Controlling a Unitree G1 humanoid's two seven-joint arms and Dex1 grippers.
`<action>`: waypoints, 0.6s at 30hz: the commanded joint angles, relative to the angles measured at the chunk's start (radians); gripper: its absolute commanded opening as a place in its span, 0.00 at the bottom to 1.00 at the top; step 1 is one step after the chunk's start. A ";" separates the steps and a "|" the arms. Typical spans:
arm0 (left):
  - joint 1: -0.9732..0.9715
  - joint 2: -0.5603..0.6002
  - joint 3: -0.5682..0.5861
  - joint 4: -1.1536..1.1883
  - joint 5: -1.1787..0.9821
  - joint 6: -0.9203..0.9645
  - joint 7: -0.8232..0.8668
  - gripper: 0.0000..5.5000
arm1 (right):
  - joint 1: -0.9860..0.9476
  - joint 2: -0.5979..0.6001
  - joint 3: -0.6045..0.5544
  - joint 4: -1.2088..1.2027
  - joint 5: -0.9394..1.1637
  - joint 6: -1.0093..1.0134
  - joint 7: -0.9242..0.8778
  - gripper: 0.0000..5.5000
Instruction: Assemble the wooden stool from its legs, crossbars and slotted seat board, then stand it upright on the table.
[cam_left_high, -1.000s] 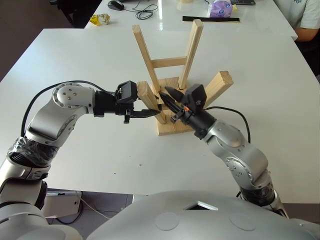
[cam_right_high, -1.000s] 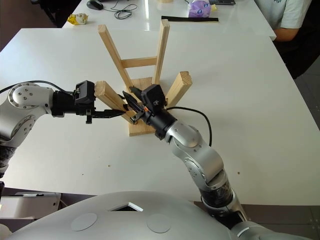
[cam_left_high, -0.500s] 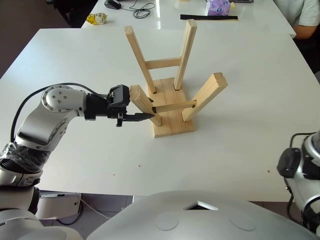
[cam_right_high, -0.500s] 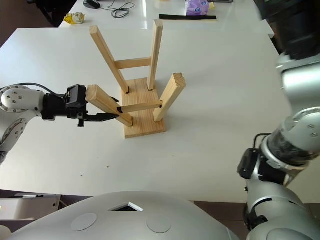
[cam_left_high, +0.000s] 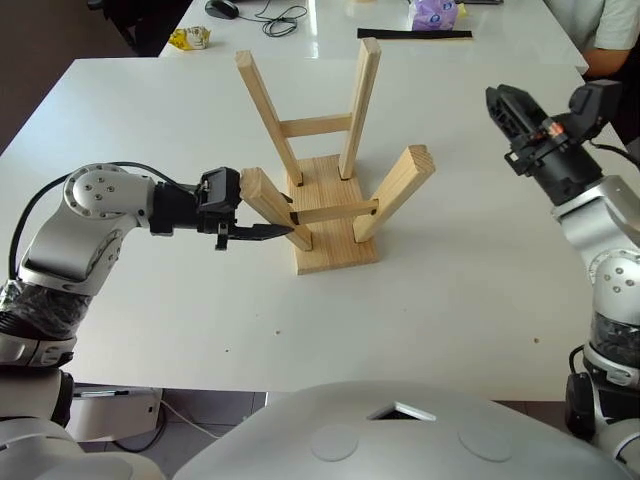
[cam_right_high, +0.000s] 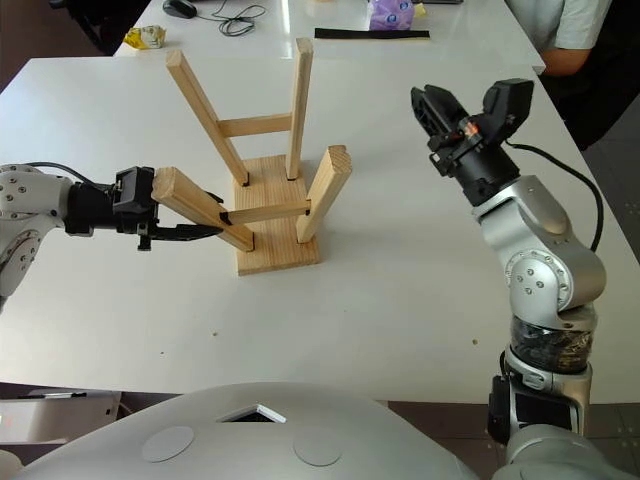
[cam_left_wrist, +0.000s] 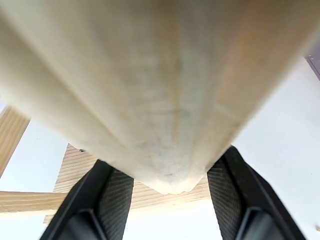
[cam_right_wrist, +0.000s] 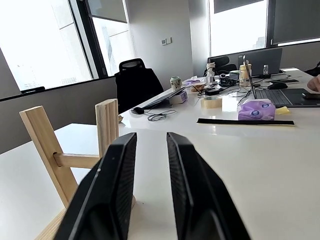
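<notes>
White table (cam_left_high: 450, 300) in an office; a second white table behind it carries a mouse (cam_left_high: 220, 9), cables (cam_left_high: 285, 18), a yellow wrapper (cam_left_high: 190, 38), a black strip (cam_left_high: 414, 34) and a purple tissue pack (cam_left_high: 432, 14). The right wrist view also shows an office chair (cam_right_wrist: 135, 80) and a tape roll (cam_right_wrist: 211, 102) at the back. The stool sits upside down: its slotted seat board (cam_left_high: 335, 250) lies flat on the table and all four legs point up and splay outward. The left gripper (cam_left_high: 275, 232) is low over the table, with its fingers (cam_left_wrist: 107, 200) pinching the near-left leg (cam_left_high: 268, 203) from both sides around its middle. The board is past the fingertips. From that gripper, the near crossbar (cam_left_high: 335, 211) runs away to the near-right leg (cam_left_high: 395, 192). The far-left leg (cam_left_high: 268, 115) and far-right leg (cam_left_high: 359, 105) stand beyond it, joined by the far crossbar (cam_left_high: 315, 126). The right gripper (cam_left_high: 510, 110) is up in the air, holding nothing, with its fingers (cam_right_wrist: 115, 190) parallel and a narrow gap between them. The stool is well apart from it, lower and off to its left, and the far legs and far crossbar lie past its fingertips.
</notes>
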 joint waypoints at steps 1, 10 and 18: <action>0.075 0.015 -0.032 0.049 0.133 0.052 0.000 0.48 | 0.029 0.001 0.061 0.019 -0.120 -0.032 0.038 0.20; 0.154 -0.014 0.085 0.070 0.164 -0.025 -0.013 0.72 | 0.068 0.017 0.075 0.043 -0.247 -0.060 0.077 0.20; 0.337 0.018 0.363 0.078 0.119 -0.086 -0.026 0.72 | 0.129 0.024 0.032 0.048 -0.305 -0.086 0.084 0.20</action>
